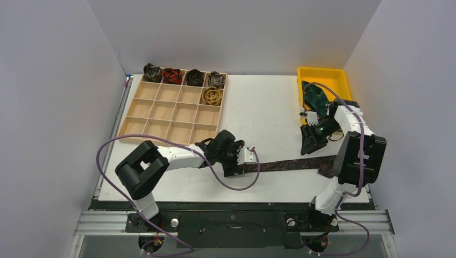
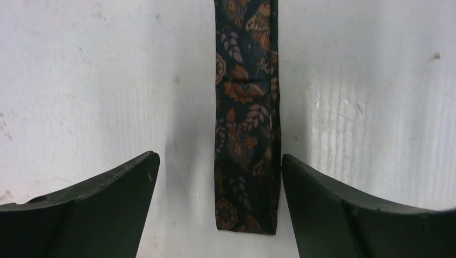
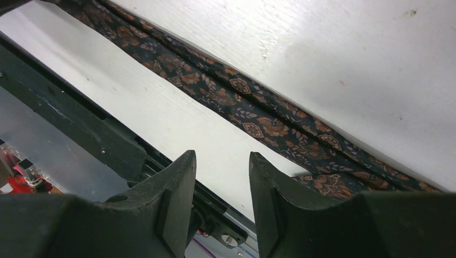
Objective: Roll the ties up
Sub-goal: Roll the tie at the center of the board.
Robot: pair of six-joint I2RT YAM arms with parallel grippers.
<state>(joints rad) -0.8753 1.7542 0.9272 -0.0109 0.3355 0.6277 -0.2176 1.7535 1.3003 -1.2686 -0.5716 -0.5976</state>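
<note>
A dark brown-black patterned tie [image 1: 287, 163] lies flat as a long strip across the near part of the table. Its narrow end [image 2: 247, 161] lies between the fingers of my left gripper [image 1: 240, 161], which is open and straddles it without holding it. My right gripper [image 1: 311, 144] is open and empty above the tie's wide end, and the tie [image 3: 242, 102] runs past its fingers. Several rolled ties [image 1: 172, 75] sit in the wooden tray's back row. A green-blue tie [image 1: 314, 97] lies in the yellow bin.
The wooden compartment tray [image 1: 172, 113] stands at the back left. The yellow bin [image 1: 322, 80] stands at the back right. The table's front edge and black rail [image 3: 80, 123] run close below the right gripper.
</note>
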